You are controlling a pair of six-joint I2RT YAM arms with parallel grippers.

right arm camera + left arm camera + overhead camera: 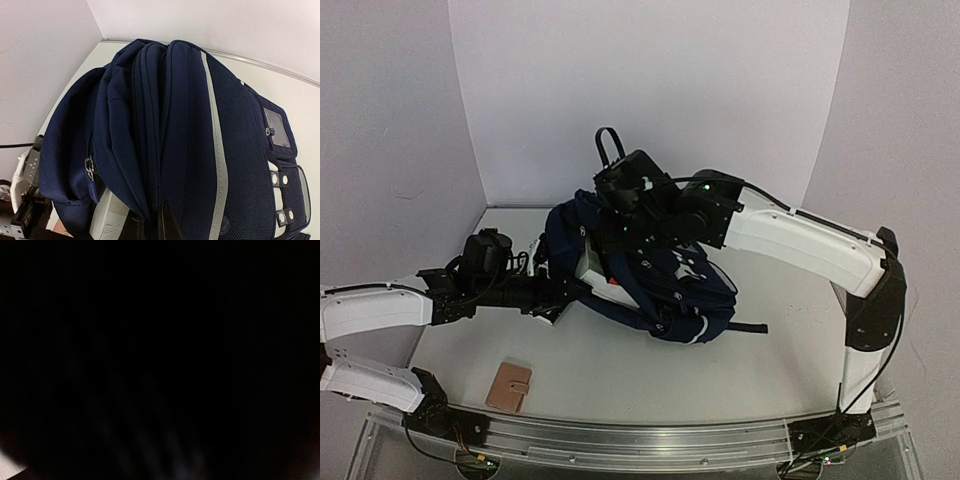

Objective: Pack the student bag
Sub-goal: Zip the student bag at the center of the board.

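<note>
The student bag [665,290] is a dark navy backpack lying mid-table with its opening toward the left. In the right wrist view the student bag [190,125] fills the frame, a light-grey stripe running down it. My right gripper [152,224] is shut on folds of fabric at the bag's opening and holds them up; from above, the right gripper [620,205] sits over the bag's top. My left gripper [555,298] reaches into the opening from the left, its fingertips hidden by fabric. The left wrist view is almost black and shows nothing of the jaws.
A white box [107,220] sits inside the bag below the lifted fabric, seen from above as the white box [590,268] with a red patch. A small tan wallet-like case [508,387] lies near the front left edge. White walls enclose the table's back and sides.
</note>
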